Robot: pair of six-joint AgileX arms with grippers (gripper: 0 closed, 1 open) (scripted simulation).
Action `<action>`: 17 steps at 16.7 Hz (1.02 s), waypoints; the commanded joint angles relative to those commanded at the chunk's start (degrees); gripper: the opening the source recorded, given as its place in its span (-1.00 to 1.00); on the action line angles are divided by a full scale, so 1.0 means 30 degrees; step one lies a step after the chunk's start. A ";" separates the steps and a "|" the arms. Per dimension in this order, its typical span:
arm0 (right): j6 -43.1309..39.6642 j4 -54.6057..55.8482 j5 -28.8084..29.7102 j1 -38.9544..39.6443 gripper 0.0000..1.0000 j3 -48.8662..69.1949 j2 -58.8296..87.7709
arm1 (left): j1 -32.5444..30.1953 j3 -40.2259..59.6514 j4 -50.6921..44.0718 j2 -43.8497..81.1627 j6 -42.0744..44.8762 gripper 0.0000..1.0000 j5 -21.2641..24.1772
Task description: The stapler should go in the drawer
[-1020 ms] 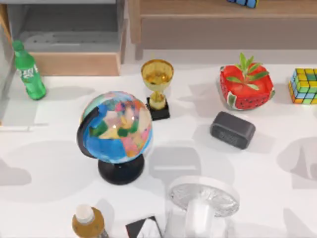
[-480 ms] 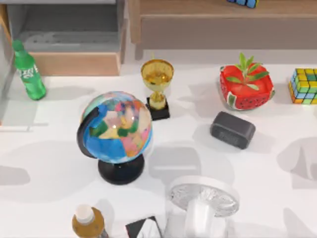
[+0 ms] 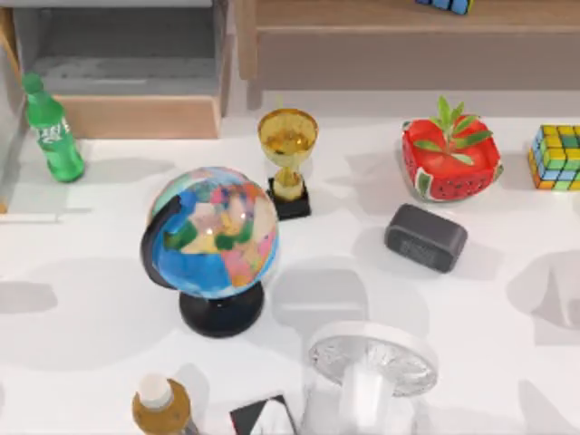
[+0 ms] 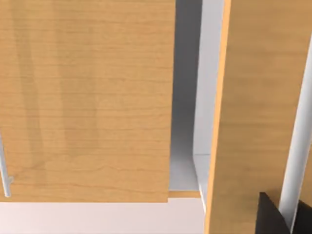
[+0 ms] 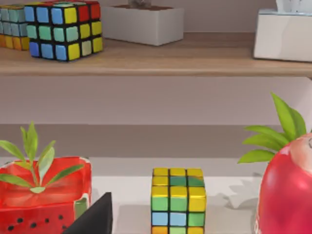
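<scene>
The stapler is out of view. The drawer (image 3: 136, 116) stands pulled out at the table's back left, with a light tan front and a grey inside that looks bare where it shows. In the left wrist view, light wooden panels (image 4: 87, 97) sit very close with a pale gap between them, and a dark part of my left gripper (image 4: 271, 219) shows at the picture's edge. A dark part of my right gripper (image 5: 95, 218) shows in the right wrist view, facing the back right of the table.
A green bottle (image 3: 53, 131) stands beside the drawer. A globe (image 3: 213, 236), gold trophy (image 3: 287, 159), dark grey block (image 3: 426, 237), watermelon planter (image 3: 450, 159) and colour cube (image 3: 557, 157) crowd the table. The brown shelf unit (image 3: 408, 45) runs along the back right.
A thin shadow at the table's left edge has shifted slightly toward the back. None of the objects has moved.
</scene>
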 joint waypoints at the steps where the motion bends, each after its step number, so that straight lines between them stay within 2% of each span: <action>1: 0.0000 0.0000 0.0000 0.0000 1.00 0.0000 0.0000 | -0.0319 0.0604 -0.0335 0.0247 -0.0020 -1.00 -0.0328; 5: 0.0000 0.0000 0.0000 0.0000 1.00 0.0000 0.0000 | -0.1331 0.2367 -0.1380 0.0971 -0.0092 -1.00 -0.1332; 11: 0.0000 0.0000 0.0000 0.0000 1.00 0.0000 0.0000 | -0.1429 0.2657 -0.1668 0.1231 -0.0087 -1.00 -0.1429; 17: 0.0000 0.0000 0.0000 0.0000 1.00 0.0000 0.0000 | -0.2776 0.6683 -0.3720 0.2902 -0.0153 -1.00 -0.2833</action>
